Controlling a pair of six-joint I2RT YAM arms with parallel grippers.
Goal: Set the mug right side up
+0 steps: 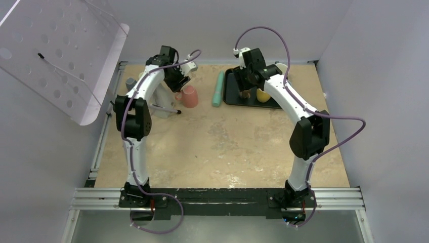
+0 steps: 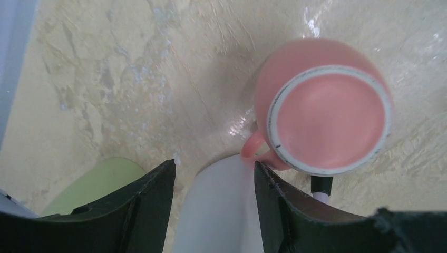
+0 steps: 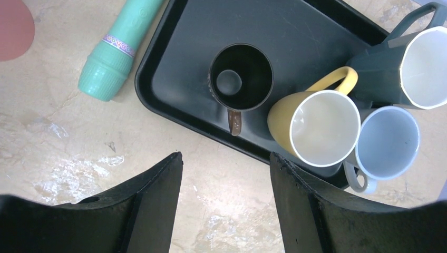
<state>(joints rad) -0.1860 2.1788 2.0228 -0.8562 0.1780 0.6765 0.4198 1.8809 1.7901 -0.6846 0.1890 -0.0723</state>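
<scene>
The pink mug (image 1: 190, 96) stands upside down on the table at the back left, its white-ringed base (image 2: 329, 118) facing up. Its handle (image 2: 255, 150) points toward my left gripper (image 2: 213, 164) and lies right at the tip of the right finger (image 2: 274, 195). That gripper (image 1: 178, 81) hovers just beside the mug, jaws apart, with nothing pinched. A white object (image 2: 221, 211) on the table shows through the gap. My right gripper (image 3: 226, 155) is open over the black tray (image 3: 174, 79).
On the tray stand upright a black mug (image 3: 241, 76), a yellow one (image 3: 316, 126), a pale blue one (image 3: 387, 142) and a dark green one (image 3: 416, 63). A teal cylinder (image 3: 118, 50) lies left of it. A marker (image 2: 321, 187) and a green thing (image 2: 95, 184) sit near the pink mug.
</scene>
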